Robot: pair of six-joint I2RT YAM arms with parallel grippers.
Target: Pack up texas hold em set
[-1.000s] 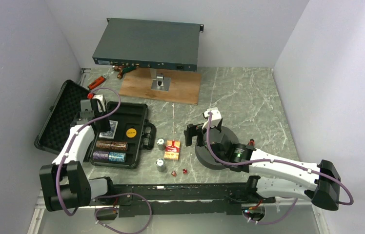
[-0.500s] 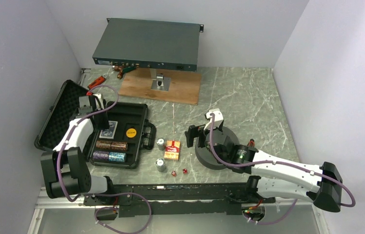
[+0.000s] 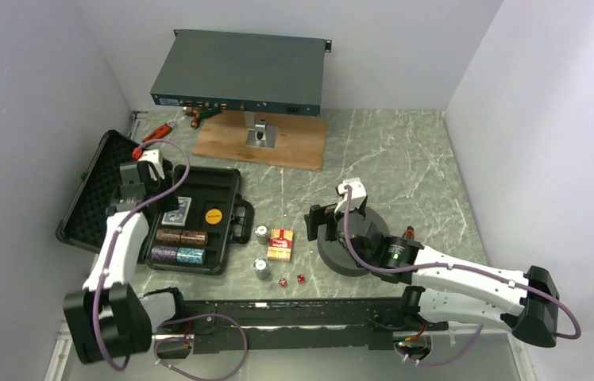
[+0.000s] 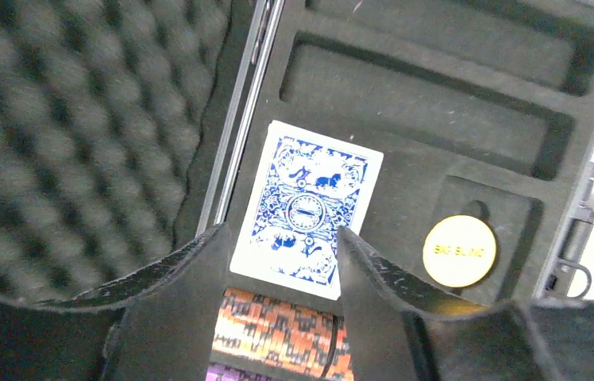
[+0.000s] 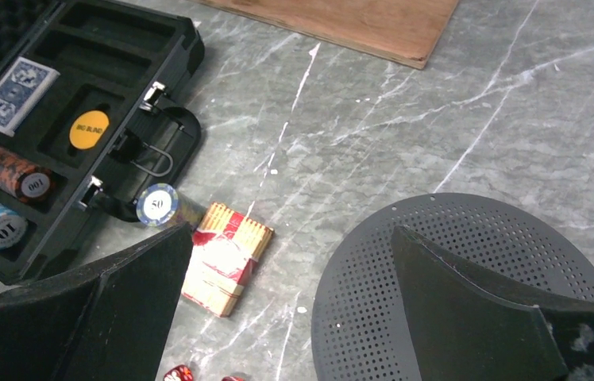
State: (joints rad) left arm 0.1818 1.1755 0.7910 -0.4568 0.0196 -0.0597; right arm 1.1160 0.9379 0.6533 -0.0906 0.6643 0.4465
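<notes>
Left gripper (image 4: 279, 232), released and empty, hovers over the blue deck (image 4: 307, 208) in the case (image 3: 218, 184). Right gripper (image 5: 292, 230), spread wide and empty, hangs above the ring (image 5: 468, 270). Red deck (image 5: 226, 258), chip stacks (image 3: 262, 234) and dice (image 3: 291, 280) lie on the tabletop (image 5: 405, 143) at the case's 3 o'clock.

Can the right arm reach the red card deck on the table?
Probably yes. The right gripper is open, hovering beside the red card deck with only bare table between. A chip stack close by the deck's corner might get nudged.

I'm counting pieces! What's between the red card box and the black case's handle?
A poker chip stack marked 50 sits between the red card box and the case handle, clearest in the right wrist view.
</notes>
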